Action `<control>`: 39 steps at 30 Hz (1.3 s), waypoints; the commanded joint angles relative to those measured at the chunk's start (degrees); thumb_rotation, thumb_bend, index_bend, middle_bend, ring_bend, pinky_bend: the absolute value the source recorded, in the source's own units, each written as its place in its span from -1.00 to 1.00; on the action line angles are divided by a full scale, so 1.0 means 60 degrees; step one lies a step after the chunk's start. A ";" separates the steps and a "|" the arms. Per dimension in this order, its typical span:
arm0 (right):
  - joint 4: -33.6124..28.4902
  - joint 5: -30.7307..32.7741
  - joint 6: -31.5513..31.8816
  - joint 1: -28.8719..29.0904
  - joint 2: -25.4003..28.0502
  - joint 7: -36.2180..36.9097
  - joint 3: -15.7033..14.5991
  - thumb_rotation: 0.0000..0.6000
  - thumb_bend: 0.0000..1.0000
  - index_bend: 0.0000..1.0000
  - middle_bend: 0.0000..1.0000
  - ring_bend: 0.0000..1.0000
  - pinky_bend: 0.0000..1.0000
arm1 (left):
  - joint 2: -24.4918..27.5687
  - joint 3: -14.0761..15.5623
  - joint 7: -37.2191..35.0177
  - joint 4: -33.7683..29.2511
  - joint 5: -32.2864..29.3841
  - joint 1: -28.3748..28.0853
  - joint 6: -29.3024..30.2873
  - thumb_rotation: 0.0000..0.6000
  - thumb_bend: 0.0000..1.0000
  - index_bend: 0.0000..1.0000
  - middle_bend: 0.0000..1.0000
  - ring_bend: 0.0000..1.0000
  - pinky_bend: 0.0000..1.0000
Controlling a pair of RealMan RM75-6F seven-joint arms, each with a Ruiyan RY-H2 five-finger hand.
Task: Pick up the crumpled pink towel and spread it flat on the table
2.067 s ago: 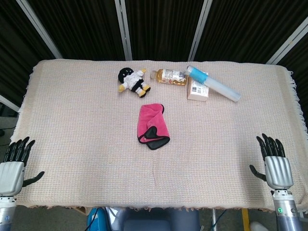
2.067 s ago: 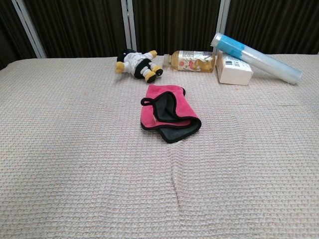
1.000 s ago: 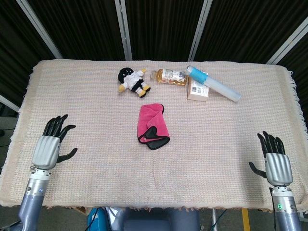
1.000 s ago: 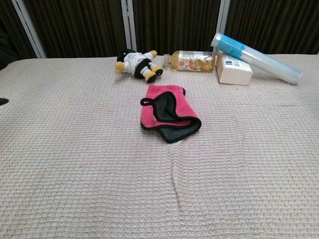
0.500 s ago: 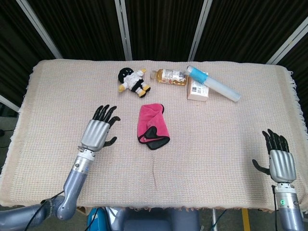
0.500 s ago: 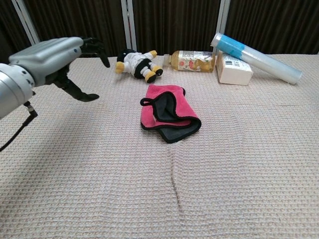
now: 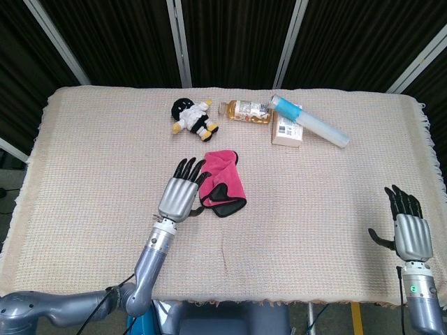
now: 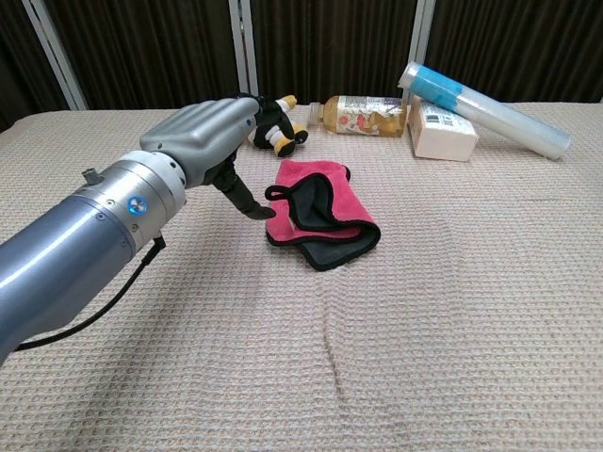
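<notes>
The crumpled pink towel [image 7: 223, 180] with a black edge lies bunched at the table's middle; the chest view shows the towel [image 8: 330, 201] with a small black loop at its left. My left hand [image 7: 181, 193] hovers just left of it, fingers spread and holding nothing. In the chest view the left hand [image 8: 212, 135] has its thumb pointing down close to the towel's left edge. My right hand [image 7: 406, 227] stays open near the table's front right edge, far from the towel. The chest view does not show the right hand.
At the back of the table lie a black-and-white plush doll [image 7: 191, 116], a bottle on its side [image 7: 246, 111], a small box [image 7: 288, 130] and a clear tube with a blue end [image 7: 309, 120] resting on it. A beige woven cloth [image 7: 98, 160] covers the table.
My left hand has swept from the front left edge toward the centre and now sits beside the towel. The right hand has drifted slightly toward the back. The towel has not moved.
</notes>
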 commanded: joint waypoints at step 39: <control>-0.0210 -0.0065 -0.0055 0.0010 0.0123 0.0286 -0.0084 1.00 -0.53 -1.00 -1.00 -1.00 -1.00 | -0.2609 -0.0458 -0.2231 0.5442 0.0173 -0.1628 0.0021 1.00 -0.36 0.20 -0.82 -1.00 -1.00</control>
